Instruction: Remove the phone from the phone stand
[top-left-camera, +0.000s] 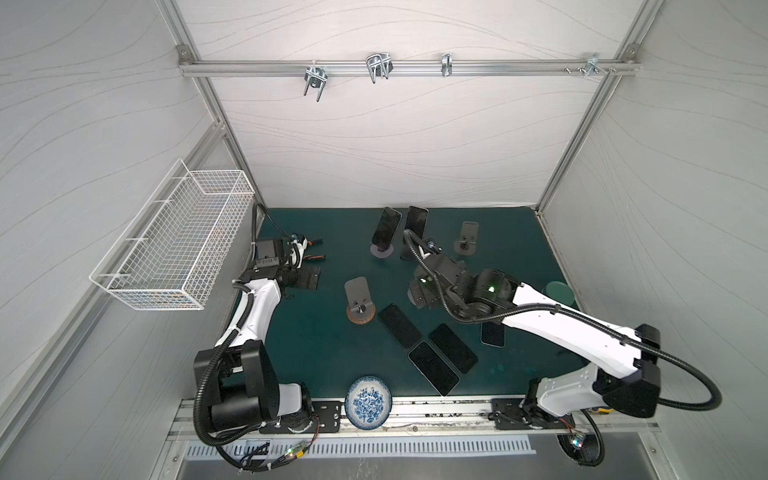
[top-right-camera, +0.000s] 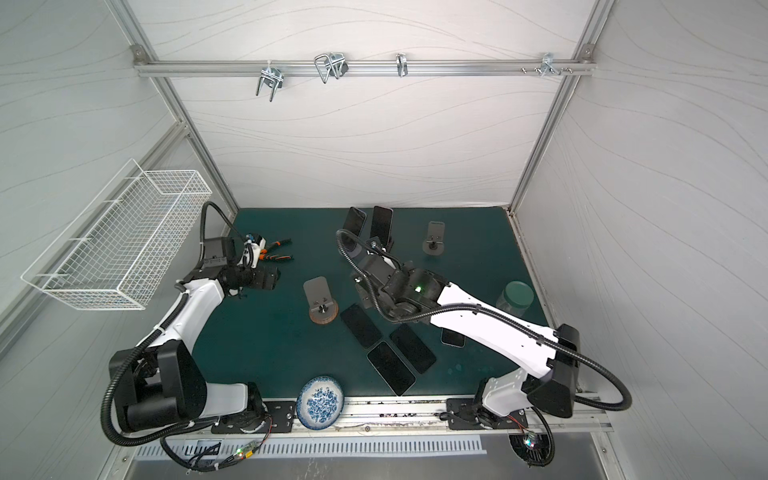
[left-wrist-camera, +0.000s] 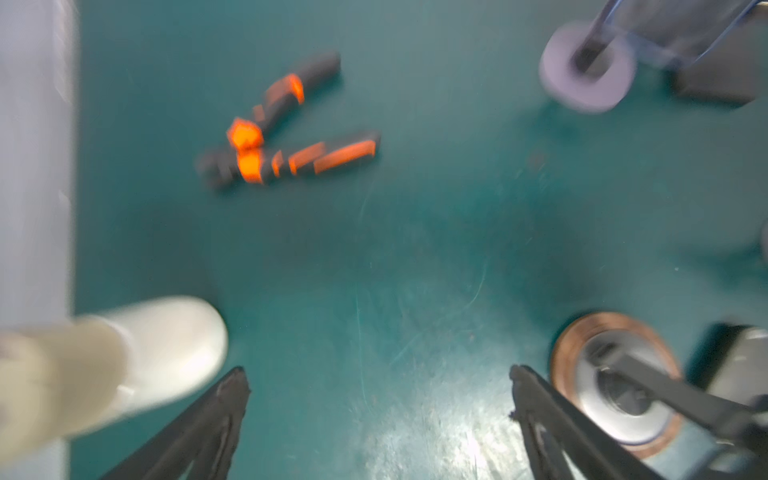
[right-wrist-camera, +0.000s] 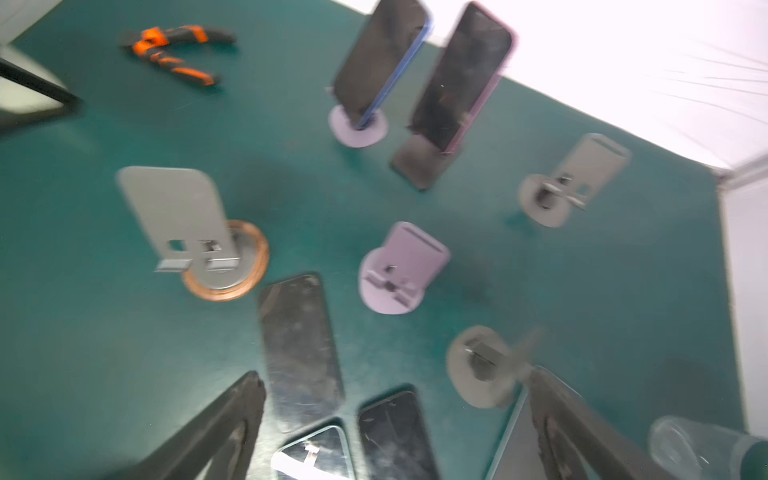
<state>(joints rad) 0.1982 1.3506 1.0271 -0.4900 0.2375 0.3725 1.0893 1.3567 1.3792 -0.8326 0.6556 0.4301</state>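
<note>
Left claw (left-wrist-camera: 378, 374) and right claw (right-wrist-camera: 395, 376) are both spread, gripping nothing. One phone (top-left-camera: 386, 226) and a second phone (top-left-camera: 417, 222) lean in stands (top-left-camera: 381, 250) at the far edge of the mat (top-left-camera: 316, 353).

white wavy-lined walls (top-left-camera: 395, 137) in aluminium framing (top-left-camera: 415, 68) enclose a dark green counter (top-left-camera: 316, 353); a wire basket (top-left-camera: 174, 245) hangs on a side wall.

Green mat (top-left-camera: 316, 353) as our marker: orange-handled pliers (top-right-camera: 274, 257) lie at its far-left corner, a green-lidded jar (top-right-camera: 515, 296) stands by its right edge, and a blue-patterned plate (top-left-camera: 368, 402) sits on its near edge.
</note>
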